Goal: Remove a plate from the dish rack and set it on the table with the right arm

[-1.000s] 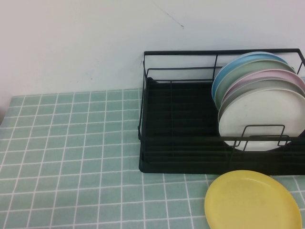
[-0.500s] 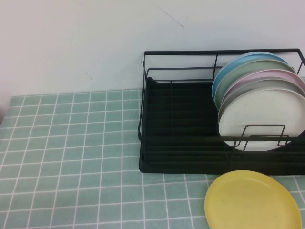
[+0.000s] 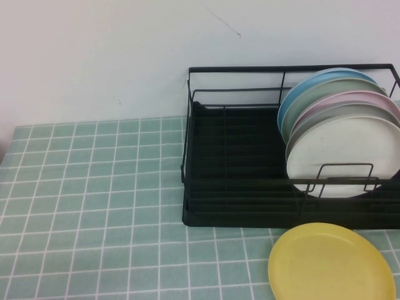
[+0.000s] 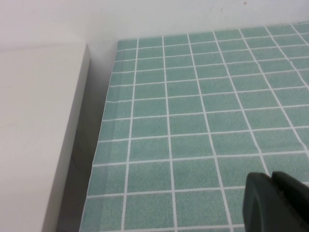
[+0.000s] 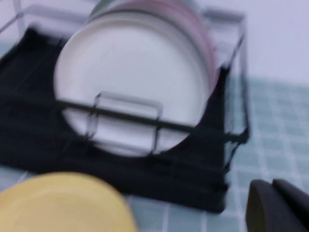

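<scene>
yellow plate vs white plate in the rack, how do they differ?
Pose: the yellow plate lies flat; the white plate stands on edge, leaning back.
Place: the yellow plate sits on the table in front of the rack; the white plate is inside it, frontmost of the stack.
Colour: yellow against white.
Shared: round, similar size, neither held by a claw.

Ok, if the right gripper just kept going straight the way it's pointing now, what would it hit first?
Probably the dish rack: the shut right gripper points at its end wall, near the corner, with the white plate behind the wires. Depth is unclear. The yellow plate lies aside on the table.
</scene>
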`<state>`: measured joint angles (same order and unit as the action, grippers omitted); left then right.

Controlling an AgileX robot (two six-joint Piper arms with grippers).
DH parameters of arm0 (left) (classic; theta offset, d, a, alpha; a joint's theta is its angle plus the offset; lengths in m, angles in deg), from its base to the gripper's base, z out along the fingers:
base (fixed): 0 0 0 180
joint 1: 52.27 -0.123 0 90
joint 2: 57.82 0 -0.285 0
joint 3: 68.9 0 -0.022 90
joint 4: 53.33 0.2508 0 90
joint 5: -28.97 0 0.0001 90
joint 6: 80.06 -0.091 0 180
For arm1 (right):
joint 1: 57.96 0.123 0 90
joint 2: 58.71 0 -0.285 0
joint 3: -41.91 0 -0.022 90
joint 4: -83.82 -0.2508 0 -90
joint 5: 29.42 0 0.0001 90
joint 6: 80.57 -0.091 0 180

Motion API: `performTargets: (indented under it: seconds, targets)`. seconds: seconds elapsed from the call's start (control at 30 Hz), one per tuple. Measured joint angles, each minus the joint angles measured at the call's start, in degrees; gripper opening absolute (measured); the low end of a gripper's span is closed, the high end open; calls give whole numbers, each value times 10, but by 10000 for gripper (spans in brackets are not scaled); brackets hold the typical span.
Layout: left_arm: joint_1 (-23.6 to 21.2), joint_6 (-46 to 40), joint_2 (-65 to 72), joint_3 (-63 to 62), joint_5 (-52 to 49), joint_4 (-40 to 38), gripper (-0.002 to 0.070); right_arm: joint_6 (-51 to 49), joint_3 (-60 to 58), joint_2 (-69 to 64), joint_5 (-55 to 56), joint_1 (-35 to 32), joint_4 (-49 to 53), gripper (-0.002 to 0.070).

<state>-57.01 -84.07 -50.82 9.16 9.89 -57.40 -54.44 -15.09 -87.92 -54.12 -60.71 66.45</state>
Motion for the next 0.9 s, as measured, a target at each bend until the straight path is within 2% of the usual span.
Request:
performTargets:
  seconds: [0.17, 0.3, 0.43, 0.63, 0.9]
  targets:
    - [0, 0, 0, 0, 0, 0, -3, 12, -145, 126, 169, -1, 0, -1]
    - [0, 0, 0, 0, 0, 0, -4, 17, -210, 198, 228, -1, 0, -1]
    - [0, 0, 0, 0, 0, 0, -4, 28, -218, 220, 191, -1, 0, -1]
    - [0, 0, 0, 0, 0, 0, -4, -6, -218, 221, 55, -1, 16, -1]
    - [0, 0, 0, 0, 0, 0, -4, -28, -215, 221, 41, -1, 26, -1]
